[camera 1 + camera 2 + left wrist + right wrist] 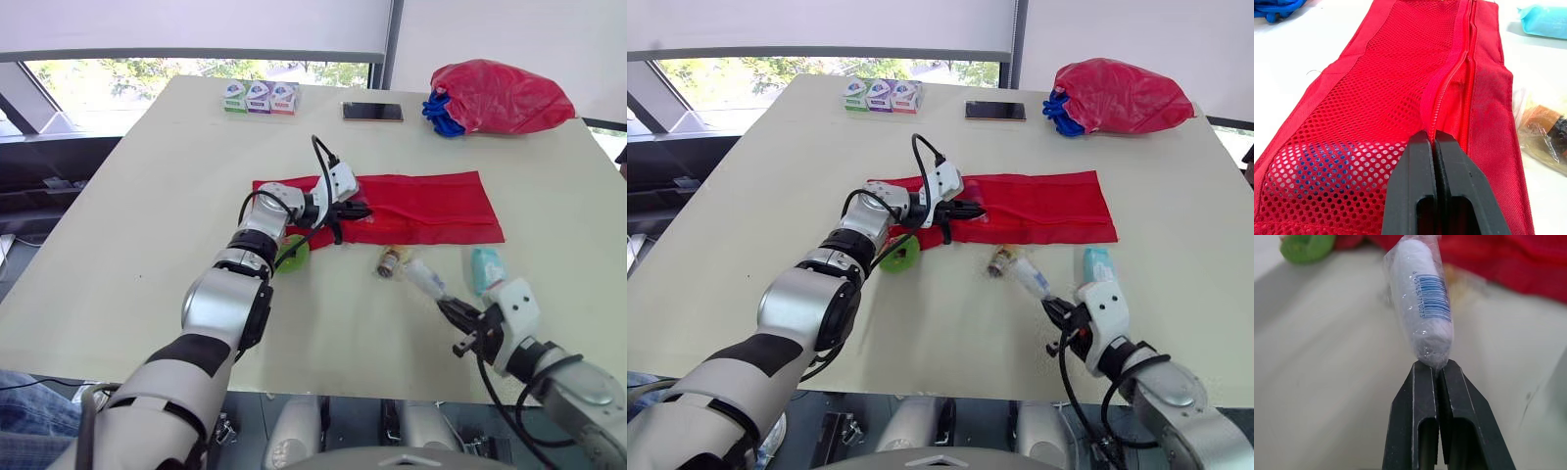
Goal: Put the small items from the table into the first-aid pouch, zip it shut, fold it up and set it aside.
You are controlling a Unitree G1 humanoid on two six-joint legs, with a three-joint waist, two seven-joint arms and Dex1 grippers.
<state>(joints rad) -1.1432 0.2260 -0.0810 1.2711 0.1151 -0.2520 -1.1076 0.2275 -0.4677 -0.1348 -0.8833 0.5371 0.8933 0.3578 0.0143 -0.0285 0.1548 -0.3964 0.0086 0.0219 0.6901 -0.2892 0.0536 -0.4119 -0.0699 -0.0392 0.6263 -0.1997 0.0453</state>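
Note:
The red first-aid pouch (421, 206) lies flat across the middle of the table, its zipper (1449, 78) partly open. My left gripper (361, 210) is a little left of the pouch's middle, shut on the upper lip of the zipper opening (1431, 137). Something blue (1317, 161) shows through the mesh inside. My right gripper (446, 305), near the front edge, is shut on one end of a plastic-wrapped white roll (1422, 303) with a barcode. The roll (423, 277) points toward the pouch.
A green roll (292, 257), a small brown bottle in plastic (390, 261) and a teal packet (484, 268) lie in front of the pouch. At the back are three small boxes (261, 97), a phone (372, 112) and a red bag (500, 96).

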